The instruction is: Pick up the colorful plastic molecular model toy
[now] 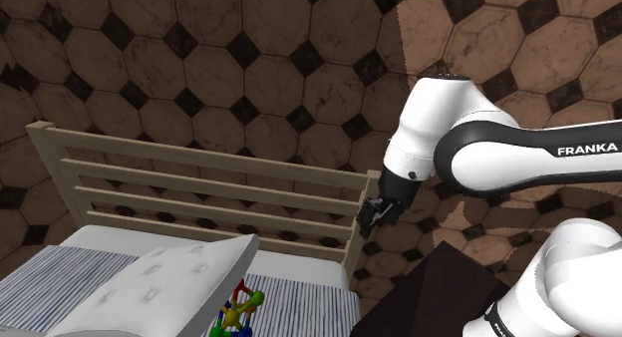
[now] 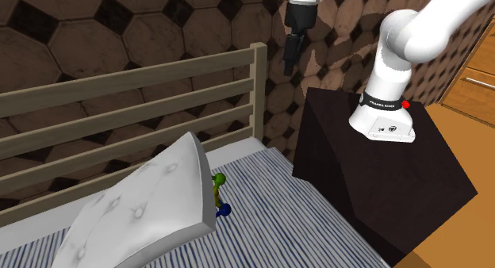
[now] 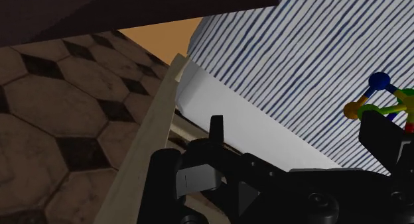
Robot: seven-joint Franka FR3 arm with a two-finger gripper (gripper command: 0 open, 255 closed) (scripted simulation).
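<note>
A white robot arm holds its black claw (image 1: pixel 371 220) high in the air beside the end post of a pale slatted headboard (image 1: pixel 199 175), roughly over the gap between the bed (image 1: pixel 309 307) and the dark box stand (image 2: pixel 373 179) that carries the arm. The claw's two fingers stand apart with nothing between them, pointing downward. The colorful molecular model toy (image 1: pixel 237 310), a small cluster of green, blue, yellow and red balls joined by rods, lies on the blue-and-white striped sheet, just beside the edge of a tilted white pillow (image 1: pixel 159 285) (part of the toy may be tucked under that edge; I cannot tell). From the claw, the toy sits well below and away toward the middle of the bed, on the pillow side of the headboard post. The step in hand looks like the approach, and to do it well the arm would need to swing inward past the post, come down over the toy from above on the side away from the pillow, keep the fingers wide, and line them up across one rod or ball so the pillow is not pinched along with it.
</note>
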